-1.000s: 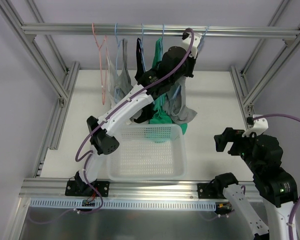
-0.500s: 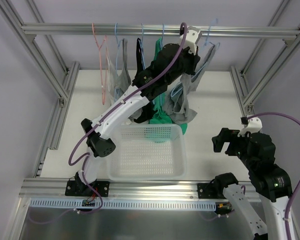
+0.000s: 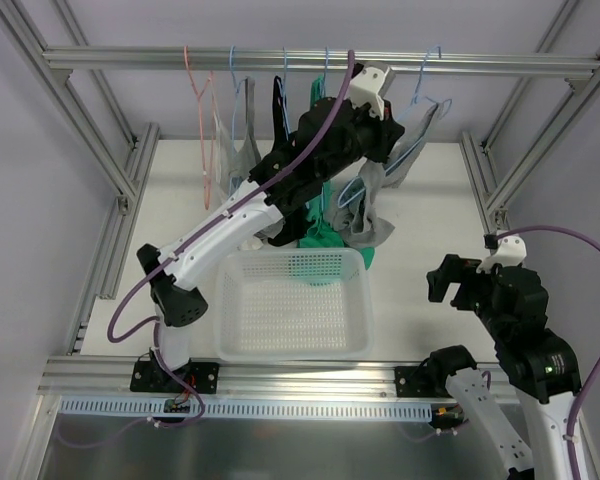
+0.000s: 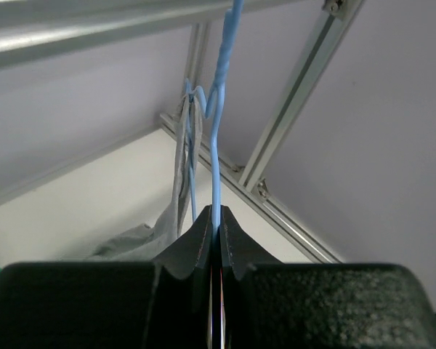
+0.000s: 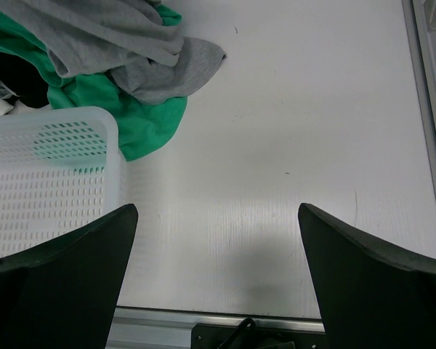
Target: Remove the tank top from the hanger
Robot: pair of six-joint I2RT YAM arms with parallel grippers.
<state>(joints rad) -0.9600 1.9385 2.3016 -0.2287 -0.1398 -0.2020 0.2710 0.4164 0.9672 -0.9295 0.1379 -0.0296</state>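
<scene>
1. Gripping the hanger (image 4: 216, 145): left hand (image 4: 214, 218), fingers pinched tight on the light-blue wire just below its twisted neck
2. Hanger hook reaches up to the top rail (image 3: 180, 60), at the right end of the row of hangers
3. Tank top (image 3: 372, 215) hangs on that hanger, grey strap along the wire, lower part slumped on the bench (image 3: 430, 220) against the green top (image 5: 152, 123)
4. Right hand (image 5: 216, 214) spread wide, holding nothing, above bare bench right of the white basket (image 5: 51, 167)

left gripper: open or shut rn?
Shut. The left gripper pinches the light-blue hanger wire, jaws tight against it.
</scene>
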